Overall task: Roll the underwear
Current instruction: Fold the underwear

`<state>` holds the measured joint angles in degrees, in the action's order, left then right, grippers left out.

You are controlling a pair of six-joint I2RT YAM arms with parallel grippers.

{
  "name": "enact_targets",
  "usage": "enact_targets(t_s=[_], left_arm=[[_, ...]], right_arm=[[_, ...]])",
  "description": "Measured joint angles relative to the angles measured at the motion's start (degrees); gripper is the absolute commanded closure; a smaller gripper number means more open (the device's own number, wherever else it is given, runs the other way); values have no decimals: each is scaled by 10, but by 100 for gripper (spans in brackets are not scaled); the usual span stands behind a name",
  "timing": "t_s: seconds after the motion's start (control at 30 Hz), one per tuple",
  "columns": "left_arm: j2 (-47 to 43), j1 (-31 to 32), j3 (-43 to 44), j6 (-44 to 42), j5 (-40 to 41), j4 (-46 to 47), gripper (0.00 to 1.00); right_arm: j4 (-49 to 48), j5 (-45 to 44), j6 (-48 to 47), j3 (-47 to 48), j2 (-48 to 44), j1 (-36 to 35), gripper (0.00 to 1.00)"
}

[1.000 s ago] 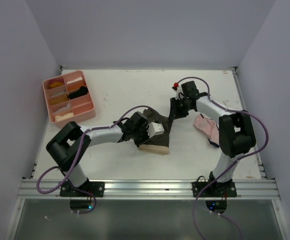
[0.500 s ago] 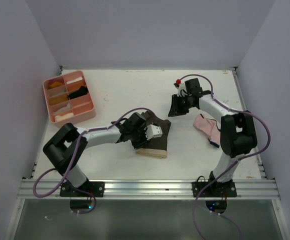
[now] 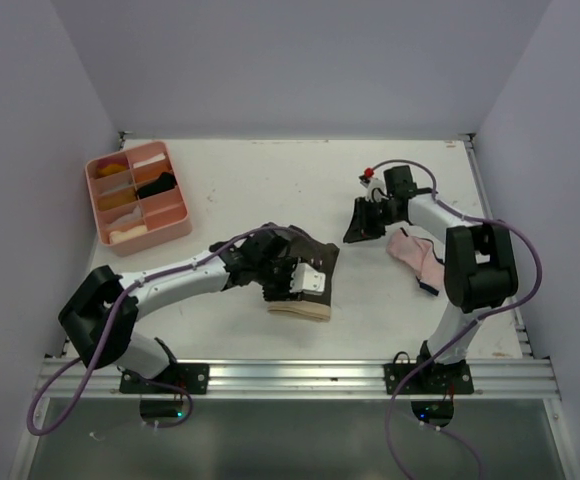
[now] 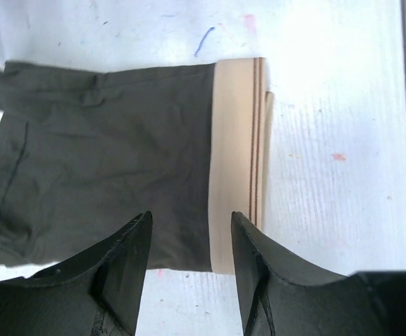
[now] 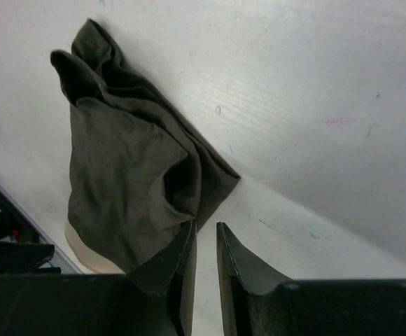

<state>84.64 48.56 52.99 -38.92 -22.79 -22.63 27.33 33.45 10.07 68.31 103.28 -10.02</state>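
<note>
The dark olive underwear [image 3: 322, 258] lies flat near the table's middle, its beige waistband [image 3: 298, 310] toward the near edge. My left gripper [image 3: 308, 283] hovers over it. In the left wrist view the left gripper [image 4: 189, 225] is open above the olive underwear [image 4: 105, 161], one fingertip over the waistband [image 4: 234, 161], with nothing between its fingers. My right gripper [image 3: 360, 225] is off the cloth's far right corner. Its jaws [image 5: 204, 227] stand a narrow gap apart with only bare table between them; the olive underwear [image 5: 129, 182] lies just beyond. A pale pink underwear [image 3: 410, 250] rests by the right arm.
A pink compartment tray [image 3: 160, 233] holding several rolled items stands at the back left. Walls close in the table on three sides. A metal rail [image 3: 290, 375] runs along the near edge by the arm bases.
My left gripper has opened and let go of the olive underwear, which now lies more squared. My right gripper drew back to the right, off the cloth's corner, its jaws narrowing.
</note>
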Motion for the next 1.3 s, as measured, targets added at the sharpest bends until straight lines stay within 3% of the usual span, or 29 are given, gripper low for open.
enact_targets(t_s=[0.43, 0.63, 0.83, 1.13, 1.3], left_arm=[[2, 57, -3, -143, -21, -10, 46], [4, 64, -4, -177, -21, -12, 51], [8, 67, -15, -194, -4, -25, 46], [6, 85, -59, -176, 80, 8, 47], [2, 98, -78, -156, 126, 48, 60]], right_arm=[[-65, 27, 47, -42, 35, -20, 81], [-77, 28, 72, -42, 77, -25, 82], [-83, 24, 75, -41, 77, -33, 82], [-79, 12, 75, -36, 77, -39, 82], [-76, 2, 74, -32, 77, -44, 82]])
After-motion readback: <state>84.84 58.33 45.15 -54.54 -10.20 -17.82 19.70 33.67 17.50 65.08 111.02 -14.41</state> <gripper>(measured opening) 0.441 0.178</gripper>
